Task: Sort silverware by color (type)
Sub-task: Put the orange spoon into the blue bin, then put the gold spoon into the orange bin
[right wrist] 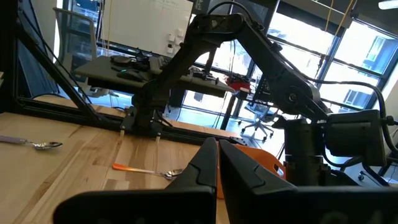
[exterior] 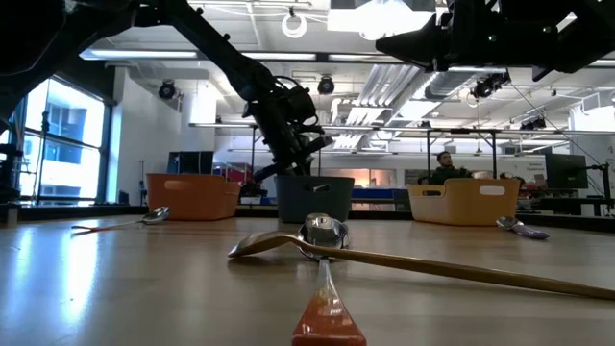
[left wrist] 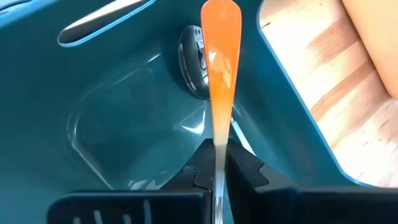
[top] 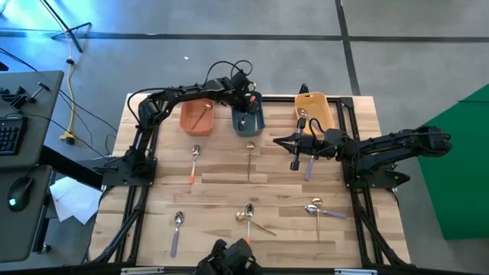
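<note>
Left hand (left wrist: pixel 214 177) pinches the orange-handled spoon (left wrist: pixel 221 74) over the blue tray (top: pixel 249 122) at the worktop's far edge, handle pointing away; I just lower and release. Right hand (right wrist: pixel 217 165), closed empty, waits near the yellow tray (top: pixel 317 109).

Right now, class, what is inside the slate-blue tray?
Inside the slate-blue tray, the left gripper holds an orange-handled spoon. Another spoon's bowl shows behind it, its handle partly covered.
</note>
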You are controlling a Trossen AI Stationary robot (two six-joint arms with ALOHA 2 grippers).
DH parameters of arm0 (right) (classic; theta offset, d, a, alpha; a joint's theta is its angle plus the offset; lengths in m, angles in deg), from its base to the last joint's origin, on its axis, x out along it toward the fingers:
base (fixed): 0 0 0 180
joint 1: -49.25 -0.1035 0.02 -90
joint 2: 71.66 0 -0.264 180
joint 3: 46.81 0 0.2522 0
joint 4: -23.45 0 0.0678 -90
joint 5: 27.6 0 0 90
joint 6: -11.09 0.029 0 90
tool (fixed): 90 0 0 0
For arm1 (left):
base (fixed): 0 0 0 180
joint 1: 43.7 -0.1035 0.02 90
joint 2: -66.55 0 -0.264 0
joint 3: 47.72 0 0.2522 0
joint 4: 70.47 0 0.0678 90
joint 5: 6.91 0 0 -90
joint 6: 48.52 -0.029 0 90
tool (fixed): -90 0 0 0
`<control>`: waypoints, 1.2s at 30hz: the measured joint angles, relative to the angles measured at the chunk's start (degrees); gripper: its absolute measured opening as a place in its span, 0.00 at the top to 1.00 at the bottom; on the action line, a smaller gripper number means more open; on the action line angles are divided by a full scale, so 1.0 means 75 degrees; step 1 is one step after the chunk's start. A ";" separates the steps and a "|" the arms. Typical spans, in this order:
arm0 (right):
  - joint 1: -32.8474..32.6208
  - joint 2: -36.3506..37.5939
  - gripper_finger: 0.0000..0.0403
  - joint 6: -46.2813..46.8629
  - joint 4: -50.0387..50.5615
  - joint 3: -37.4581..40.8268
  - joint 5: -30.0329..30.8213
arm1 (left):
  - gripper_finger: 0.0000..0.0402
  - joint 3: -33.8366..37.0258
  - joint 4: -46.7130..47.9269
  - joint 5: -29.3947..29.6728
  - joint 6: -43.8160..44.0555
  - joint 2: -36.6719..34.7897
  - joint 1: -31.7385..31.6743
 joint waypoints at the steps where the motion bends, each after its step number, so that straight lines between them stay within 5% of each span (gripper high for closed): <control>1: -0.0001 0.0000 1.00 0.0000 0.0000 0.0000 0.0002 | 0.97 0.0000 0.0004 0.0000 0.0000 0.0000 0.0000; 16: 0.0001 0.0000 1.00 -0.0003 0.0000 0.0000 0.0002 | 0.76 -0.0845 0.0777 0.0124 -0.0921 -0.0034 0.0063; 26: -0.0002 0.0000 1.00 0.0000 0.0032 0.0000 -0.0001 | 0.89 -0.1473 0.3829 0.2830 -0.1957 -0.0746 0.0019; 36: 0.0001 0.0000 1.00 0.0023 0.0055 0.0000 -0.0001 | 0.99 -0.0367 0.3009 0.2707 -0.1645 -0.0743 -0.0246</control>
